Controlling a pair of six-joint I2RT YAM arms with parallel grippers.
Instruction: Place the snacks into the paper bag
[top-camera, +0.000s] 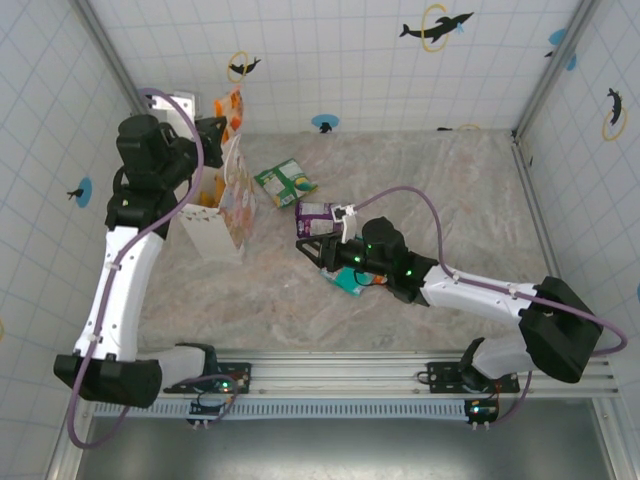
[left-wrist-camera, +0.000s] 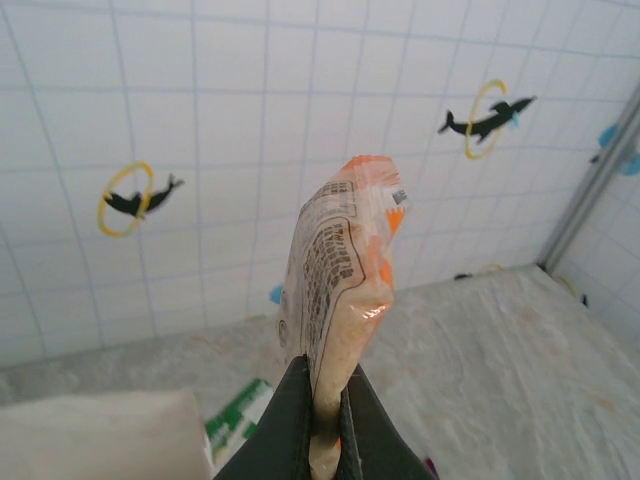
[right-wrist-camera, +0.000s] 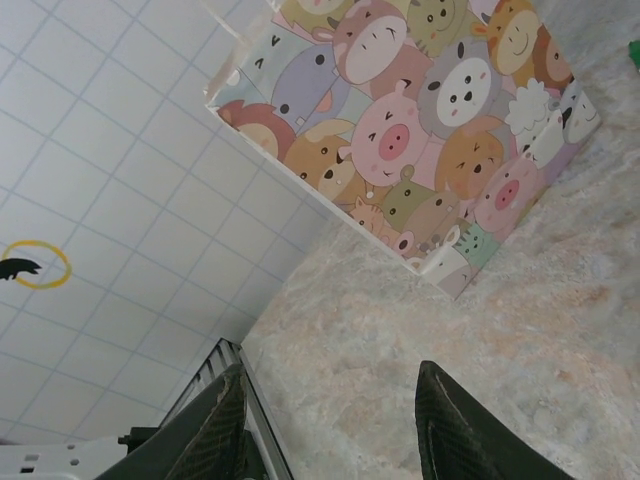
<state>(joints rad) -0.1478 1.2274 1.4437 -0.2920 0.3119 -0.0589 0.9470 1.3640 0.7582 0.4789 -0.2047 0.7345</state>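
My left gripper is shut on the lower edge of an orange snack packet, which stands upright between the fingers. From above, that packet hangs over the open top of the paper bag, which stands at the far left. My right gripper is open over bare table with nothing between its fingers, facing the bag's cartoon-animal side. From above, the right gripper sits just below a purple snack. A green-white snack lies right of the bag. A teal snack lies partly under the right arm.
Tiled white walls with dolphin stickers close in the back and both sides of the marbled table. A metal rail runs along the near edge, and the far right of the table is bare.
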